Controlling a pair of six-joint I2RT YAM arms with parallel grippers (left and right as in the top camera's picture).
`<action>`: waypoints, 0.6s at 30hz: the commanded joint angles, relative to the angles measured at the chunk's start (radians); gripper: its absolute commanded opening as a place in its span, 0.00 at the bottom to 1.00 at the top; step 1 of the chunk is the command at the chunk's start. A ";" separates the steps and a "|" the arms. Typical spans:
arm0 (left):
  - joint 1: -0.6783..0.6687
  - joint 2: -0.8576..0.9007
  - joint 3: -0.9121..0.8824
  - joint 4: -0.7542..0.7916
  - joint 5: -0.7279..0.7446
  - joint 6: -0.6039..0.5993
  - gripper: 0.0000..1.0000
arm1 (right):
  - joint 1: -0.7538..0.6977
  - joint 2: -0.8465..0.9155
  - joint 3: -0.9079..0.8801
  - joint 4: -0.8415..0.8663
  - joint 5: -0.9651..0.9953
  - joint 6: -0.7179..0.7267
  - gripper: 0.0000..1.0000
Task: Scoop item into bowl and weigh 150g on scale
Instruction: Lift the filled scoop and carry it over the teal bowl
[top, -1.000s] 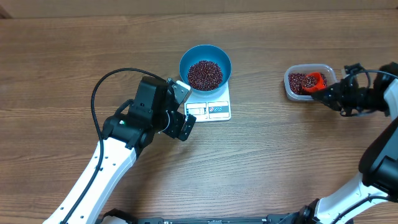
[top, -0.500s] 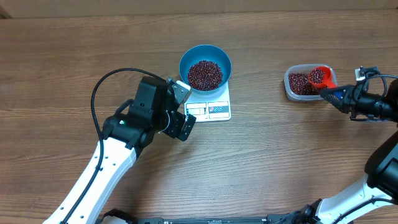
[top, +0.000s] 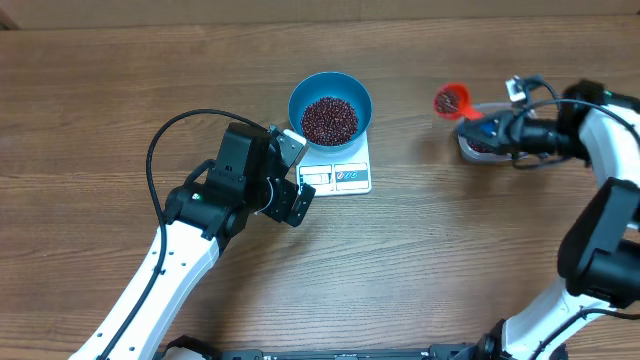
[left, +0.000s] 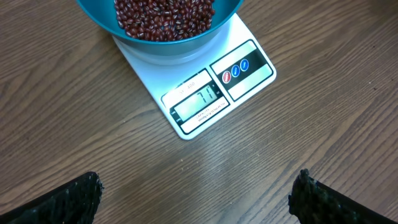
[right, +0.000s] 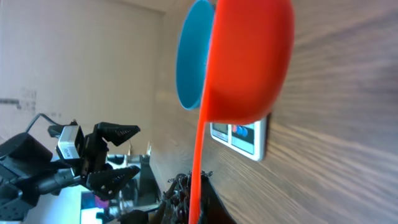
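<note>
The blue bowl (top: 330, 108) stands on the white scale (top: 345, 176) and holds a heap of dark red beans (top: 329, 119). My left gripper (top: 297, 175) hangs open just left of the scale, with nothing between its fingers. Its wrist view looks down on the bowl (left: 168, 46), the beans (left: 165, 15) and the lit display of the scale (left: 205, 93). My right gripper (top: 490, 125) is shut on the handle of an orange-red scoop (top: 450, 101), which holds some beans above the table, right of the bowl. From the right wrist the scoop (right: 249, 56) shows from below, in front of the bowl (right: 189, 56).
A clear plastic tub (top: 478, 147) with more beans sits at the right, mostly hidden under my right arm. A black cable (top: 165, 135) loops over the table behind my left arm.
My right gripper has lifted the scoop out of the clear tub and carried it left toward the bowl. The left arm has not moved.
</note>
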 joint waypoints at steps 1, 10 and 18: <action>-0.006 0.008 -0.003 0.003 -0.005 -0.006 1.00 | 0.080 -0.001 0.051 0.060 -0.029 0.137 0.04; -0.006 0.008 -0.003 0.003 -0.005 -0.006 1.00 | 0.277 -0.001 0.055 0.351 0.064 0.467 0.04; -0.006 0.008 -0.003 0.003 -0.005 -0.006 1.00 | 0.421 -0.001 0.132 0.399 0.282 0.552 0.04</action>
